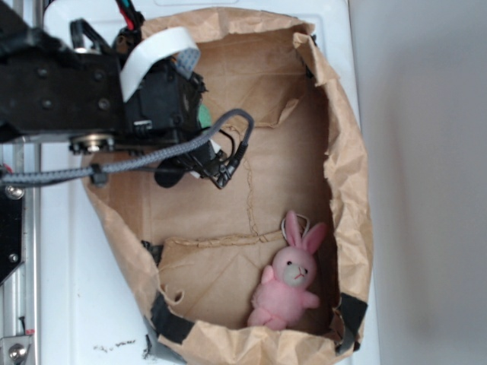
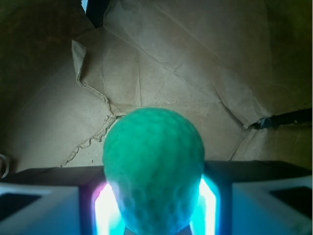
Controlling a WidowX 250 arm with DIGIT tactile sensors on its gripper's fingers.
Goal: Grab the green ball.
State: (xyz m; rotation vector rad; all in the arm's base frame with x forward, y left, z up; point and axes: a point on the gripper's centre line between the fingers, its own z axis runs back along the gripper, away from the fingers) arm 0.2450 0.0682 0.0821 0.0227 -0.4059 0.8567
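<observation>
Fingers (image 2: 205, 205) of our gripper (image 2: 153, 210) sit tight against both sides of the green ball (image 2: 153, 171), so we judge it held, above the floor of the paper bag (image 1: 350, 190). In the outside view only a green sliver (image 1: 204, 115) shows behind the arm. We think grasping is done; next we should lift straight up, clear of the bag walls and the pink bunny (image 1: 289, 285).
</observation>
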